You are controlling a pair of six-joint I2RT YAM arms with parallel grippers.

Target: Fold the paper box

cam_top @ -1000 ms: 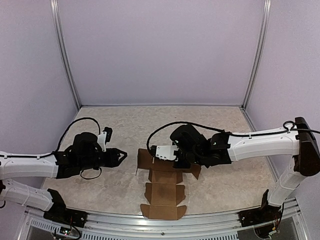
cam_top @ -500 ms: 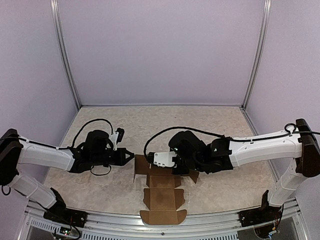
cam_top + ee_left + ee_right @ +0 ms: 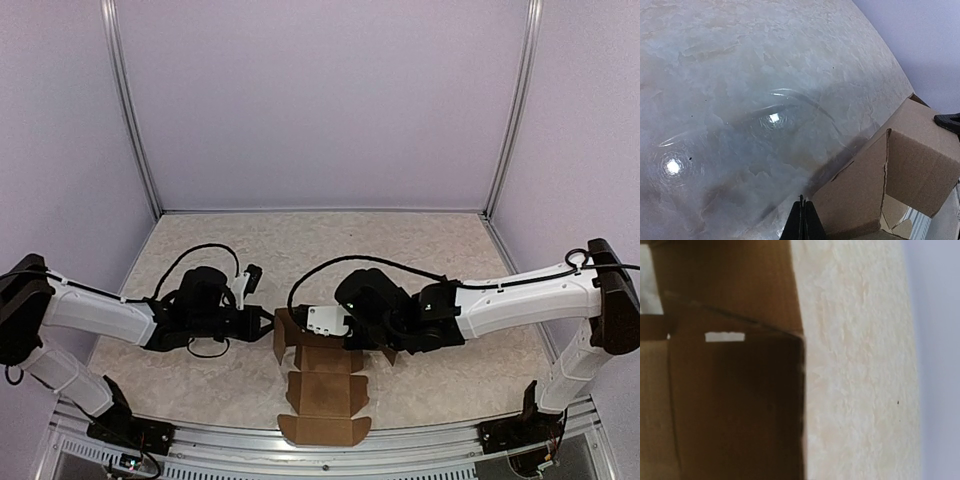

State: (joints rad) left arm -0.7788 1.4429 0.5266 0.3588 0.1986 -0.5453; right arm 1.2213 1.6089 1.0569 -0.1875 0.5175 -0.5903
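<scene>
The paper box (image 3: 325, 392) lies near the table's (image 3: 200, 260) 6 o'clock edge, side flaps raised. The left gripper (image 3: 268, 322), clenched empty, meets the 9 o'clock flap. The right gripper (image 3: 345, 335), clenched, sits over the box's 12 o'clock end.

The left pincer (image 3: 801, 204) shows at the bottom edge, its two dark tips pressed together. Just beside them on the right, the paper box (image 3: 910, 150) stands with brown panels raised from the pale marbled tabletop (image 3: 765, 65). A narrow slit separates two panels. A small black part (image 3: 949, 121) touches the box's right corner. Two bright glare spots lie on the tabletop.
</scene>
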